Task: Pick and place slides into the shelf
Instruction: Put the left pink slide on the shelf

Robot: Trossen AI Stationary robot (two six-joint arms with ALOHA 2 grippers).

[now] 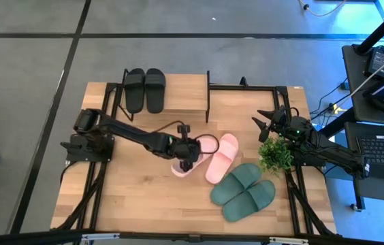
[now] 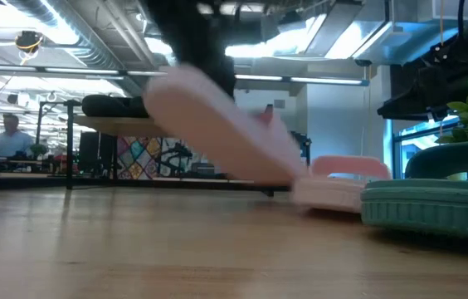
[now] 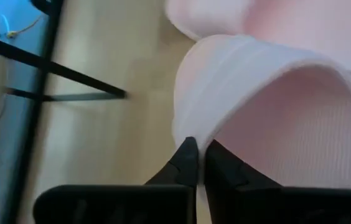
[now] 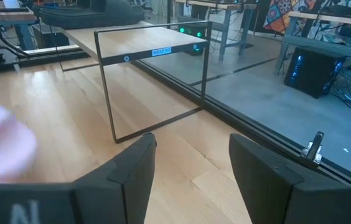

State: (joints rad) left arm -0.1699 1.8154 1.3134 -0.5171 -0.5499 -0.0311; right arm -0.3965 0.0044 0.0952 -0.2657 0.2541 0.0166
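Observation:
My left gripper [image 1: 186,155] is shut on a pale pink slide [image 1: 208,143] at the table's middle; in the low view that slide [image 2: 217,124] tilts. The second pink slide [image 1: 222,158] lies flat just right of it. Two dark green slides [image 1: 236,182] [image 1: 250,201] lie side by side on the table, nearer the front. Two black slides [image 1: 144,90] rest on the shelf's [image 1: 185,92] wood top at the far edge. My right gripper [image 1: 267,126] waits open over the table's right side, touching nothing. My left gripper pinches the edge of the pink slide's wide strap [image 3: 191,124] between its two fingertips [image 3: 187,155], coming from above. The slide is tilted: one end [image 2: 168,87] is raised high, and the other end [image 2: 296,178] is down by the second pink slide.
A small green plant [image 1: 274,155] stands by the right arm, behind the green slides. The shelf's black frame [image 4: 110,93] stands open below its plank, with free wood on top to the right of the black slides. Bare tabletop [image 1: 131,197] lies front left.

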